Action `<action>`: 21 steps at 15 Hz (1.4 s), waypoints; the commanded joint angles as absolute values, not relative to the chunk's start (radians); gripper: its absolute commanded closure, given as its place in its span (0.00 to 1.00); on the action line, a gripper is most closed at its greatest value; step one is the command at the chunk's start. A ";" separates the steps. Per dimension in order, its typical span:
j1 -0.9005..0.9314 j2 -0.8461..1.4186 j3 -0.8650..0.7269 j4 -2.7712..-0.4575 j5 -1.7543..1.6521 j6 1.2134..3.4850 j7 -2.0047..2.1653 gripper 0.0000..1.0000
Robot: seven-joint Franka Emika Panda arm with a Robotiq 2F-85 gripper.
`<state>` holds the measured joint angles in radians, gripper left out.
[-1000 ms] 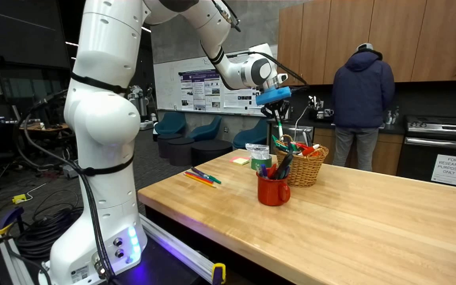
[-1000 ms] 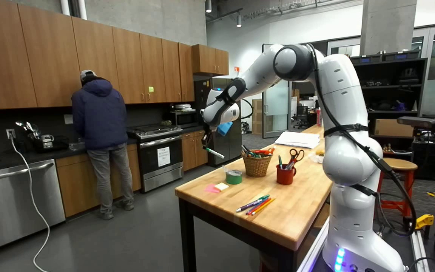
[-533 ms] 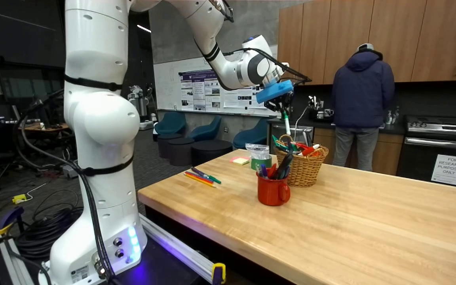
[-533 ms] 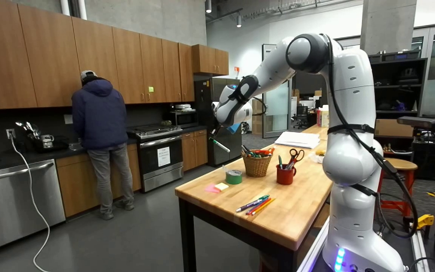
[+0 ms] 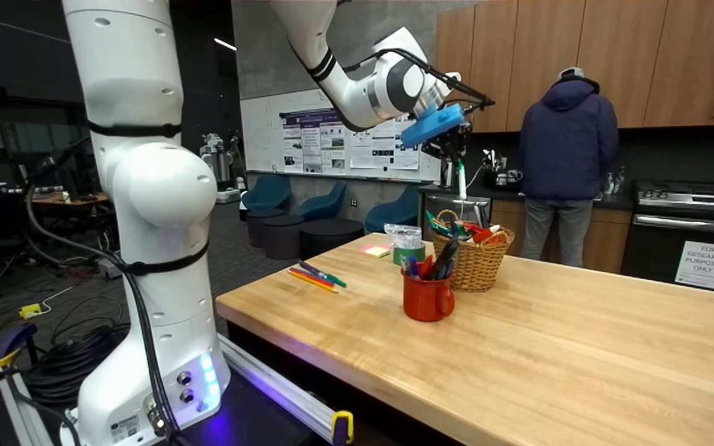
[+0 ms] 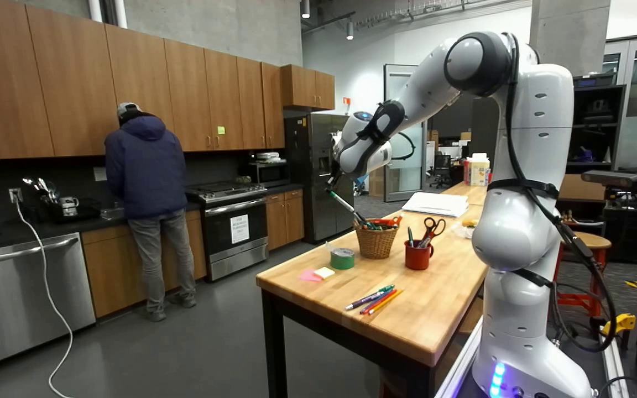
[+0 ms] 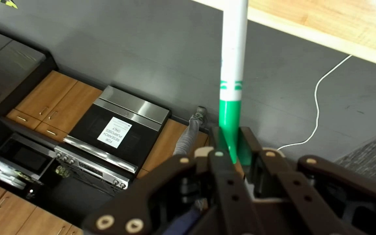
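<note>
A white marker with a green end (image 7: 233, 52) is pinched between the fingers of my gripper (image 7: 231, 137), green end in the jaws. In both exterior views the gripper (image 5: 458, 160) hangs above the far part of the table, the white end of the marker (image 5: 462, 183) pointing down. Below that end stands a wicker basket (image 5: 475, 269) filled with pens and other supplies. A gap shows between marker and basket in an exterior view; where the marker (image 6: 342, 201) meets the pens in line of sight, I cannot tell whether they touch. Beside the basket is a red mug (image 5: 426, 302) holding pens and scissors.
On the wooden table (image 5: 549, 347) are a green tape roll (image 6: 342, 261), sticky notes (image 6: 324, 272), several pens and pencils (image 6: 374, 301) and a paper stack (image 6: 436, 203). A person (image 6: 144, 160) stands at the kitchen counter beyond.
The gripper has moved to the right in both exterior views, carrying the marker closer to the basket. The marker now hangs steeper. The basket and mug have stayed in place.
</note>
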<state>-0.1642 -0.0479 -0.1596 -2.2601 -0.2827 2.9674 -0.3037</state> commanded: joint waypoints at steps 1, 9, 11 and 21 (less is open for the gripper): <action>-0.178 -0.144 -0.161 -2.352 -0.311 2.959 -0.256 0.96; -0.186 -0.238 -0.168 -2.493 -0.281 2.974 -0.240 0.96; -0.193 -0.256 -0.169 -2.520 -0.281 2.970 -0.234 0.96; -0.222 -0.317 -0.193 -2.596 -0.283 2.972 -0.272 0.96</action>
